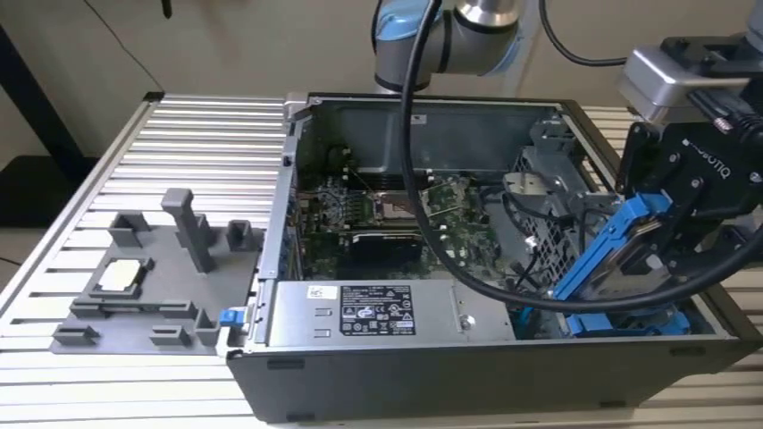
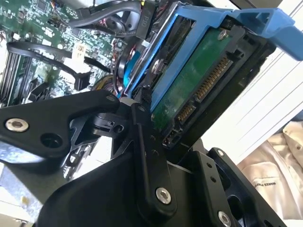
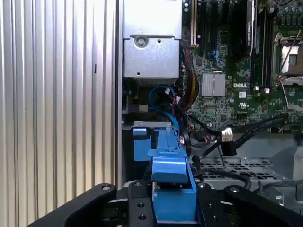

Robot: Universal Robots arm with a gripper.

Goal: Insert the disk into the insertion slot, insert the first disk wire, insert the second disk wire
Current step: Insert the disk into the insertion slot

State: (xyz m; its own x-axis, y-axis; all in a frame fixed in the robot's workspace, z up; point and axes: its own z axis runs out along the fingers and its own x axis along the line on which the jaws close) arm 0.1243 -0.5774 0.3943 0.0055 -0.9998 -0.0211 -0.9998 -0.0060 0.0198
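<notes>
The gripper point(image 1: 663, 256) was closed on the disk point(image 1: 602, 255) and held it by its two flat sides. It hung over the near corner of the open computer case point(image 1: 501, 380), on the exterior view's right. The disk stood tilted in its blue frame, with the upper edge toward the case wall and the lower edge down beside the perforated wall of the insertion slot point(image 1: 549, 243). It was not yet seated in the slot.

In the second wrist view one black finger point(image 2: 147, 142) pressed on the disk point(image 2: 189, 85) beside its green board, and the row of connector pins was free. In the first wrist view the blue edge of the disk point(image 3: 171, 172) pointed toward loose cables point(image 3: 222, 142) just beside the slot, so little room was open there.

A thick black cable point(image 1: 412, 134) hung across the case and curved past the lower edge of the disk; whether it touched, I could not tell. The silver power box point(image 1: 375, 313) lay along the near edge of the case. On the exterior view's left the grey tray point(image 1: 155, 286) stood well apart on the ribbed table point(image 1: 120, 152).
</notes>
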